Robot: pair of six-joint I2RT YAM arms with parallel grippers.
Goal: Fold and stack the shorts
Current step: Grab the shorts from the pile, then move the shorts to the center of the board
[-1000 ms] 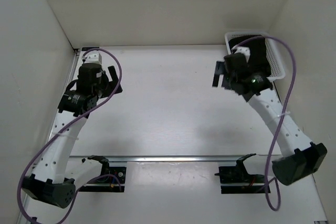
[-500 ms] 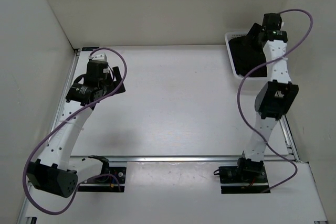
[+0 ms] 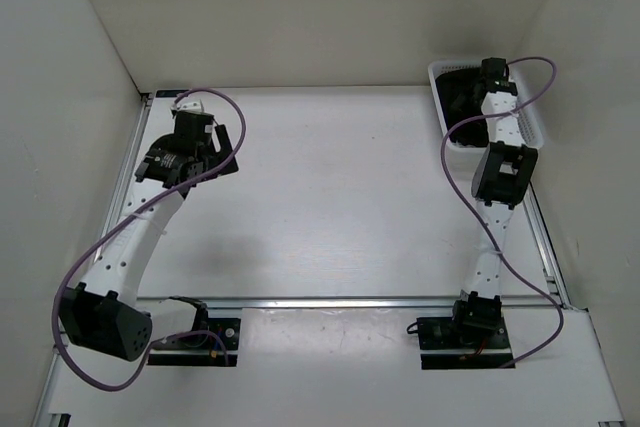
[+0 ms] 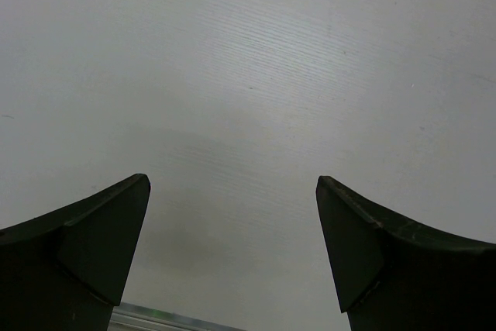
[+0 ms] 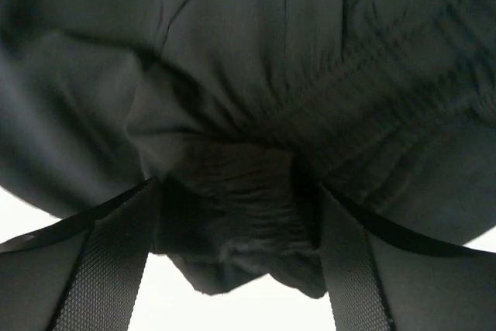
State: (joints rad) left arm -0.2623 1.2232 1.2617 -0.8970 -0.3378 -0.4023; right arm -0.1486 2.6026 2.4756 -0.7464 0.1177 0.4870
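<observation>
The black shorts [image 3: 461,99] lie bunched in the white mesh basket [image 3: 532,127] at the far right corner. My right gripper [image 3: 484,81] reaches down into the basket. In the right wrist view the shorts [image 5: 271,60] fill the frame, and a gathered fold of the fabric sits between my right gripper's [image 5: 232,207] spread fingers [image 5: 108,261]; the jaws stand open around it. My left gripper [image 3: 224,152] is open and empty over the bare white table at the far left; its wrist view [image 4: 232,191] shows only tabletop.
White walls enclose the table on the left, back and right. A metal rail [image 3: 330,300] runs across the near edge in front of the arm bases. The basket stands against the right wall.
My right arm has swung over the basket, then lowered its gripper into it onto the shorts. My left arm has shifted slightly toward the back.
</observation>
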